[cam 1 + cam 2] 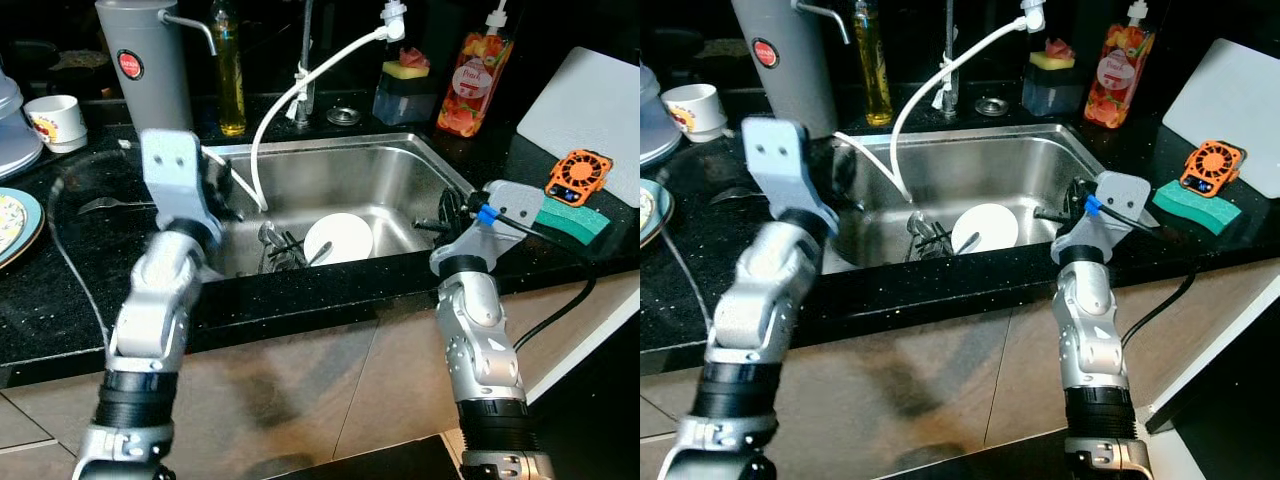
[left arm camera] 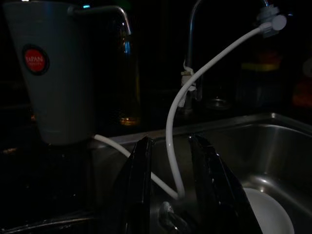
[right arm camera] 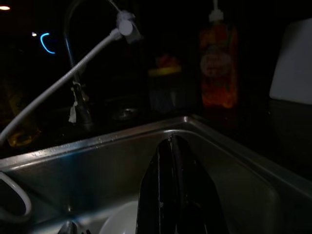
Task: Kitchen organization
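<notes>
Round white ceramic plate (image 1: 340, 238) in stainless steel sink (image 1: 400, 175): between both hands. Left hand (image 2: 170, 195), fingers parted, empty; right hand (image 3: 170, 195), fingers together, empty, nearer.

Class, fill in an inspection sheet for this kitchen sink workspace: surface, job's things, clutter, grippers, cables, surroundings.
Surface: black speckled stone counter around a stainless steel sink.
Job's things: round white plate and metal utensils in the sink.
Clutter: green sponge, orange mini fan, red soap bottle, grey water jug, white mug.
Grippers: left gripper open over the sink's left side; right gripper shut over its right rim.
Cables: white hose from tap into sink; black cable at right arm.
Surroundings: beige cabinet fronts below the counter.
</notes>
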Robot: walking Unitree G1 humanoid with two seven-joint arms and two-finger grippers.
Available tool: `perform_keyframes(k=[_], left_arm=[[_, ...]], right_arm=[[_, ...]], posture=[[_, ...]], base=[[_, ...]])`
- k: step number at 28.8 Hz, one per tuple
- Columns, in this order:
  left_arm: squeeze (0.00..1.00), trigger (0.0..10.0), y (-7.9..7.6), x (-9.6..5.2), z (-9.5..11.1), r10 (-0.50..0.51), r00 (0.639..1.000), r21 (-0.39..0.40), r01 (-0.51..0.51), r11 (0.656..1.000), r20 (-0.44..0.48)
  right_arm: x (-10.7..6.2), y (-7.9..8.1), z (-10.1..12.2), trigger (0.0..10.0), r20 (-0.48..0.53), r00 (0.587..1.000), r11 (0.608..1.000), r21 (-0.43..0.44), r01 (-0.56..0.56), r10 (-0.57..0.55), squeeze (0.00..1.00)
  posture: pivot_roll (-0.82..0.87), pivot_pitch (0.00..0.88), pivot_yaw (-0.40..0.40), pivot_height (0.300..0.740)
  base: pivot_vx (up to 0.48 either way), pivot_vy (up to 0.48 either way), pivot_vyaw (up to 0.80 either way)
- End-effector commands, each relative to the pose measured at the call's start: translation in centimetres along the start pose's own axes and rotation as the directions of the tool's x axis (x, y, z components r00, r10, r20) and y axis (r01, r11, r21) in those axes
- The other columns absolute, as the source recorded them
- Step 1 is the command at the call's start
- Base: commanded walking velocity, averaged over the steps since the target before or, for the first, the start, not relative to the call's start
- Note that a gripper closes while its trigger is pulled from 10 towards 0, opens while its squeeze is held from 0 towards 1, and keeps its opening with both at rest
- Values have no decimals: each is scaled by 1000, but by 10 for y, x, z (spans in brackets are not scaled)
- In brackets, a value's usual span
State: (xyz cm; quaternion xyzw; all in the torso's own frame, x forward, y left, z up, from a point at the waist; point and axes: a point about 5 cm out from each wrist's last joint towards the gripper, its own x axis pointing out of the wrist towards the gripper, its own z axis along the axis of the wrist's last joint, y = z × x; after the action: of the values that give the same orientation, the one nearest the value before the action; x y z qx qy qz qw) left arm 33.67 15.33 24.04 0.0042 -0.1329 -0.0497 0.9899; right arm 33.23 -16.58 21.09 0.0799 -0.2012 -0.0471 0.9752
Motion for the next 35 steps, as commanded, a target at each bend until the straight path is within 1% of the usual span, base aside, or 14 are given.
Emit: perform_keyframes(k=[1, 6, 11, 12, 13, 15, 16, 20, 21, 22, 25, 29, 31, 35], left_arm=[[0, 10000, 1, 0, -4, -3, 1000, -9, 3, 1000, -24], [0, 10000, -5, -1, -5, -10, 1000, -60, 8, 998, -28], [0, 10000, 2, 3, -8, 35, 996, -32, -38, 999, -77], [0, 10000, 20, 12, -14, 124, 980, 111, -107, 988, -153], [0, 10000, 20, 12, -14, 124, 980, 111, -107, 988, -153], [0, 10000, 41, 20, -12, 154, 967, 264, -98, 960, -201], [0, 10000, 41, 20, -12, 154, 967, 264, -98, 960, -201], [0, 10000, 74, 25, -13, 186, 941, 389, -64, 919, -284], [0, 10000, 74, 25, -13, 186, 941, 389, -64, 919, -284], [0, 10000, 101, 25, -15, 234, 906, 470, -44, 882, -353], [0, 10000, 112, 24, -16, 224, 888, 528, 24, 849, -401], [0, 10000, 132, 25, -10, 238, 865, 749, 210, 628, -442], [0, 10000, 143, 23, -4, 267, 853, 792, 240, 561, -448], [0, 10000, 152, 19, -1, 260, 833, 793, 299, 530, -488]], right_arm=[[0, 1, 1, 10000, -1, 1000, 1000, 3, -2, 2, 0], [2, 0, 1, 10000, 0, 1000, 1000, 3, 13, -13, 0], [2, -1, 2, 10000, 3, 1000, 1000, 2, 18, -18, 0], [3, -2, 6, 10000, 18, 1000, 1000, -7, 21, -21, 0], [3, -2, 6, 10000, 18, 1000, 1000, -7, 21, -21, 0], [5, -2, 12, 10000, 44, 999, 1000, -24, 15, -14, 0], [5, -2, 12, 10000, 44, 999, 1000, -24, 15, -14, 0], [8, 2, 22, 10000, 68, 997, 999, -38, -18, 21, 0], [8, 2, 22, 10000, 68, 997, 999, -38, -18, 21, 0], [12, 8, 28, 10000, 57, 995, 996, -59, -73, 76, 0], [14, 13, 32, 10000, 50, 992, 991, -72, -109, 113, 0], [17, 23, 40, 10000, 62, 982, 982, -79, -174, 179, 0], [17, 27, 40, 10000, 55, 979, 979, -68, -192, 196, 0], [21, 34, 28, 10000, -4, 978, 977, -46, -210, 210, 0]], posture=[[102, 0, -14, 740], [102, 0, -9, 740], [105, 0, -6, 740], [107, 0, -6, 740], [107, 0, -6, 740], [114, 0, -3, 740], [114, 0, -3, 740], [129, 6, 13, 740], [129, 6, 13, 740], [129, 23, 18, 740], [134, 39, 23, 740], [147, 73, 31, 740], [159, 97, 34, 740], [176, 134, 29, 740]], base=[[0, 0, 0], [0, 0, 0], [0, 0, 0], [0, 0, 0], [0, 0, 0], [0, 0, 0], [0, 0, 0], [0, 0, 0], [0, 0, 0], [0, 0, 0], [0, 0, 0], [0, 0, 0], [0, 0, 0], [0, 0, 0]])
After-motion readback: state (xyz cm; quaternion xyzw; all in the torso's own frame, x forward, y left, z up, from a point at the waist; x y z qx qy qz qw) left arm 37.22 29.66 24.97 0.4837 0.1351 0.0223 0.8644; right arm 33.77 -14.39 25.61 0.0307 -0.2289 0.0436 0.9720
